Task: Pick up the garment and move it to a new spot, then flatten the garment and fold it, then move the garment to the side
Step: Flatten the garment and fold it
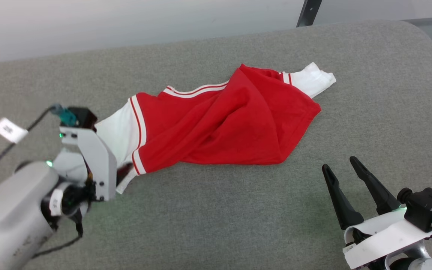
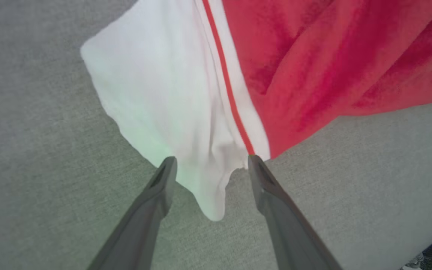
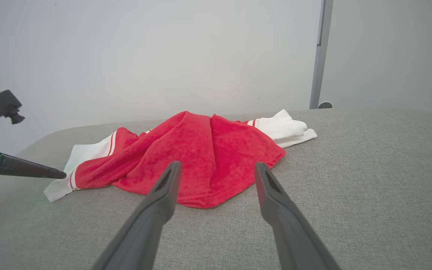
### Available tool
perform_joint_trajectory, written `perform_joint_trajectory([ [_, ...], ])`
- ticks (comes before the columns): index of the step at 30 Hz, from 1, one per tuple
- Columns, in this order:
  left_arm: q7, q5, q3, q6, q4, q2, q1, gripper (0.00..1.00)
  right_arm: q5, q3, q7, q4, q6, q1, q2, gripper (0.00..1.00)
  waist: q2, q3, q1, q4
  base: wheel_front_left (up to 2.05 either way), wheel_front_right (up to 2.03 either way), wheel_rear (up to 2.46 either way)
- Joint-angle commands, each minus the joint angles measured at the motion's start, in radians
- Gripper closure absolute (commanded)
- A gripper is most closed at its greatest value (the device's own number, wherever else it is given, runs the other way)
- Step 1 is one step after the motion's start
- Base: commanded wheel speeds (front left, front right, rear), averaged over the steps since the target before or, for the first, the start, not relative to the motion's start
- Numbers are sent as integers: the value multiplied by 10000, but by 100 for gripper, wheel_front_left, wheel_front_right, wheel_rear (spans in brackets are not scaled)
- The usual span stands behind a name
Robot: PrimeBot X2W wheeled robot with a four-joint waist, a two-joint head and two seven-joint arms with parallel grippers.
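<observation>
The garment [image 1: 231, 120] lies crumpled mid-surface on grey upholstery [image 1: 201, 225]: red body, white striped-trim sleeves [image 1: 120, 131] at 8 and 1 o'clock. Your left claw [image 2: 211, 160] straddles the 8 o'clock sleeve, spread wide, gripping nothing; your right claw [image 1: 339, 163], at 4 o'clock, gapes empty.

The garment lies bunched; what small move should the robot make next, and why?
Probably move the left gripper a little further onto the white sleeve to grip it: the left gripper is open and straddles the sleeve tip, while the open right gripper is apart from the cloth.
</observation>
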Motion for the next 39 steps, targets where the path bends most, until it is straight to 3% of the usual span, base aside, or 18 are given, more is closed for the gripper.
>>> perform_joint_trajectory([
  [1, -48, 51, 68, 62, -163, 62, -160, 0, -46, -19, -16, -9, -11, 2, 26, 0, 0, -18, 0, 12, 0, 0, 0],
  [8, -752, -19, 602, 579, -905, 303, -78, 0, -63, -36, 28, 35, -11, 160, 89, 0, 0, -214, 0, 11, 0, 0, 0],
  [14, -1501, -429, 1121, 1058, -689, 357, 472, 0, -121, -189, 101, -82, -11, 223, 67, 0, 0, -260, 0, 101, 0, 0, 0],
  [21, -1299, -540, 1204, 979, -146, 437, 280, 0, -140, -176, 170, -133, -11, 200, 75, 0, 0, -202, 0, 165, 0, 0, 0],
  [27, -1239, -670, 1245, 802, 304, 176, 129, 0, -61, -83, 134, -48, -11, 148, 92, 0, 0, -166, 0, 108, 0, 0, 0],
  [39, -863, -612, 1054, 194, 2446, -739, -671, 0, 49, 68, -2, -22, -11, -164, -11, 0, 0, 491, 0, -341, 0, 0, 0],
])
